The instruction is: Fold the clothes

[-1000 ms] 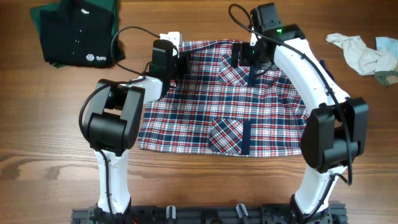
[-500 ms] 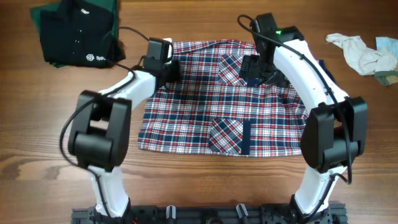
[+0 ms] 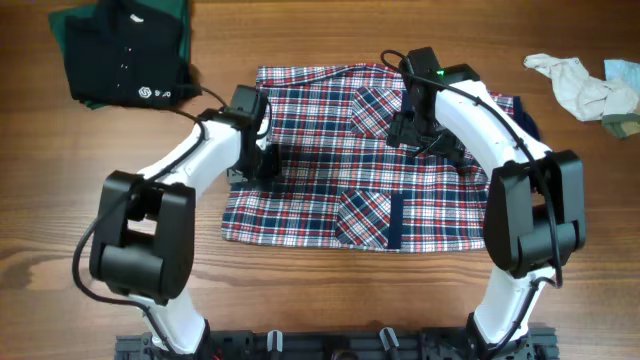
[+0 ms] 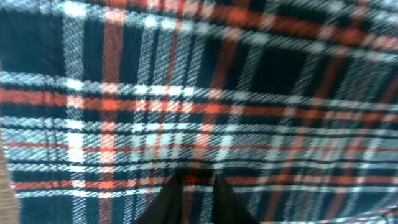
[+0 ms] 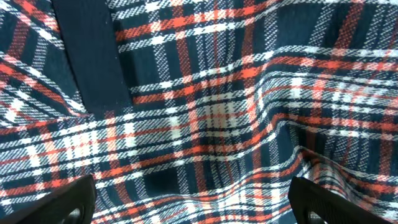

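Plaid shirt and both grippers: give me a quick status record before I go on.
plaid shirt: lying flat mid-table, two patch pockets facing up
left gripper: down at the shirt's left part, fingers close together; grip on the fabric unclear
right gripper: open wide, low over the shirt near the upper pocket
black garment: far left corner, apart from the shirt
off-white and green cloth: far right corner, apart from the shirt
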